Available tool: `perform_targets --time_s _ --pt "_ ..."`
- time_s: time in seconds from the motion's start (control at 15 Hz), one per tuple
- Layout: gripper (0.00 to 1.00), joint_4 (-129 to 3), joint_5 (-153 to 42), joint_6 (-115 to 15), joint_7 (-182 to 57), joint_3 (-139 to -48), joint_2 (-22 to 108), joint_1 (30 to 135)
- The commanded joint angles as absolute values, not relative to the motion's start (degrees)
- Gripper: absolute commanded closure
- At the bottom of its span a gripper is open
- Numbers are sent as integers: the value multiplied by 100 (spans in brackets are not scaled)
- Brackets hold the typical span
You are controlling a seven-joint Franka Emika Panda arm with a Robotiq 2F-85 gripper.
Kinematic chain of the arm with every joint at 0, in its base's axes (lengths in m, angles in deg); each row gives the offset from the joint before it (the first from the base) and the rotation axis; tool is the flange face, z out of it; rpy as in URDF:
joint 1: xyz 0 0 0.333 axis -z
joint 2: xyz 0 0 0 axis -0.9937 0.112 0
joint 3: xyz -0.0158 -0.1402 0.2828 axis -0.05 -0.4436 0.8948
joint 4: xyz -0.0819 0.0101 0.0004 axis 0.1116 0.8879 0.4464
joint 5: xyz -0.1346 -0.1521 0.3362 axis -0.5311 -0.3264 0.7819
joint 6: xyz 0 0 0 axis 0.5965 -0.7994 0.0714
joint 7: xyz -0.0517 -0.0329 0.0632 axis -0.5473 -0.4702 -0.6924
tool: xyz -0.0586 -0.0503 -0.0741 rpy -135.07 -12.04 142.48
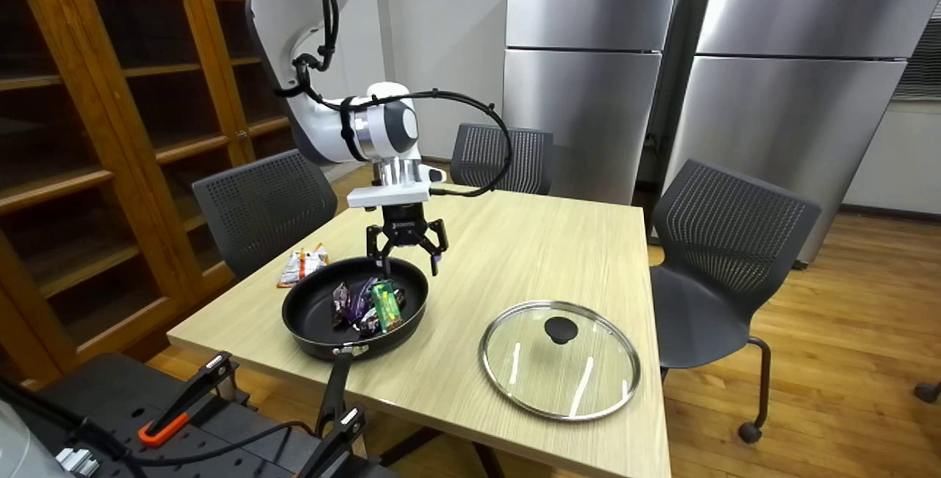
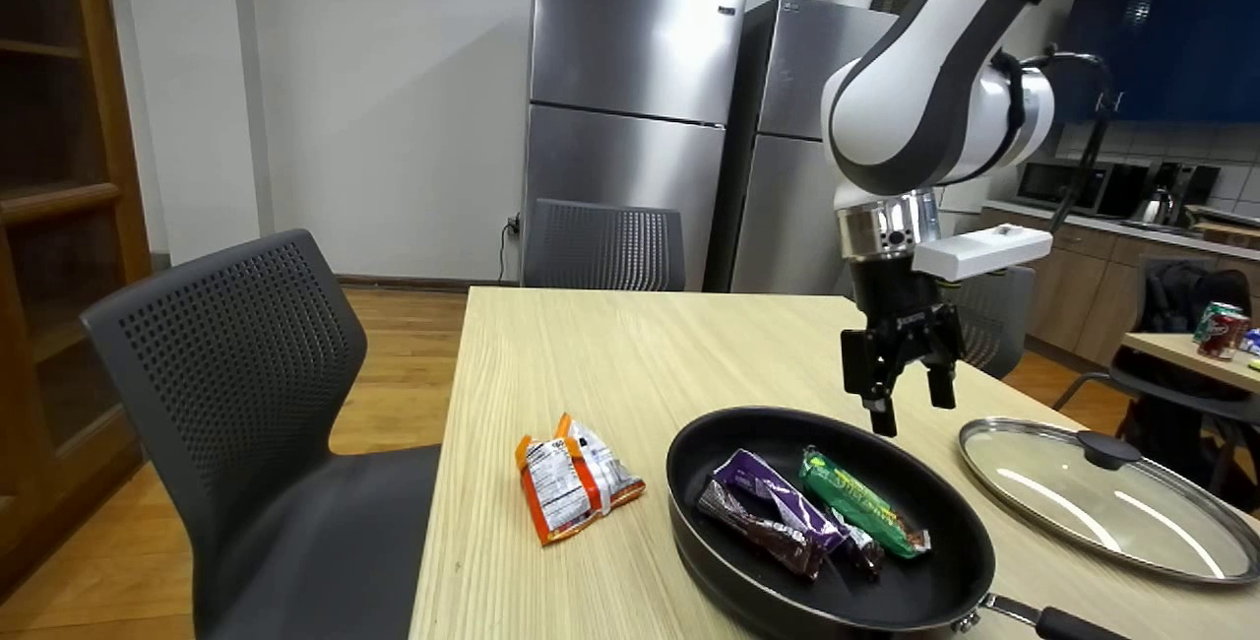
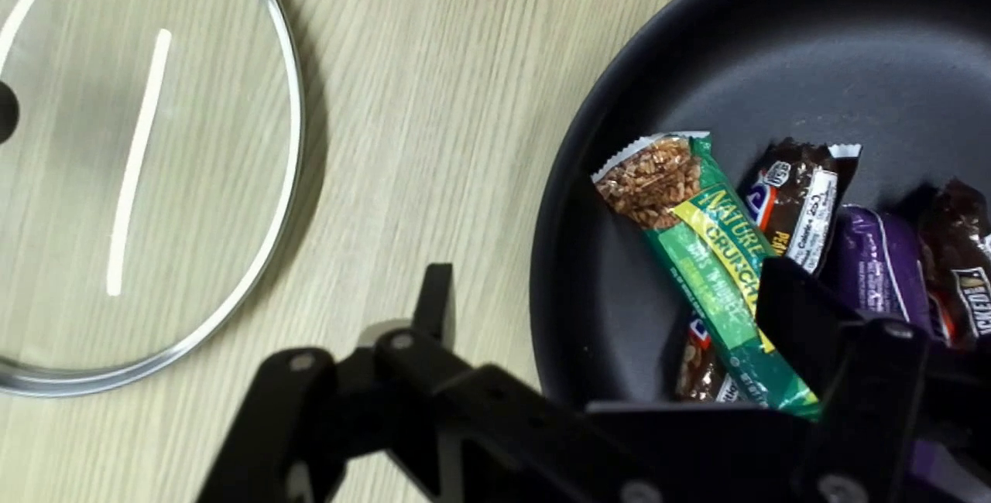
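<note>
on the bench (image 1: pixel 529 250), fingers (image 2: pixel 883 416) up by the rim of the pan (image 3: pixel 762 73), spread wide, nothing between them. wrist view: one finger blocks part of the green bar (image 3: pixel 716 278), its mate shows against bench. no contact made out; exact height hard to tell.

green bar is in the pan, slanting across the top of a brown bar (image 3: pixel 801 201) that seems to show on either side, so it probably rides a bit high. purple bar (image 3: pixel 879 263) alongside, another brown bar (image 3: pixel 958 248) past it. the pan walls likely keep this loose lot corralled. orange bag (image 2: pixel 579 482) outside the pan, lying on the bench, small-print side up. lid (image 1: pixel 559 364) set down knob (image 1: pixel 561 329) up, presumably so its metal rim sits flat.

edges: handle (image 1: pixel 335 390) juts out past the near edge of the bench, leaving the top less crowded, though a knock there could swivel the pan. lid close to a side edge, a chair (image 1: pixel 735 243) just beyond. room: a strip of bench between pan and lid; wider stretch toward the fridges (image 1: pixel 581 125). tight spot is the pan rim, which seems to pass beneath the spread of the fingers.
</note>
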State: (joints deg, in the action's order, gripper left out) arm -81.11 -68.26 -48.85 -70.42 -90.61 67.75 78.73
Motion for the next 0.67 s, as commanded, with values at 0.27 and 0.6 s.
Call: perform_targets --time_s 0.27,0.6 --pt "0 -9097 -6318 -5721 -6685 -9265 6068 8251" --pt "0 -9332 -5981 -5916 -6473 -9413 5894 8383"
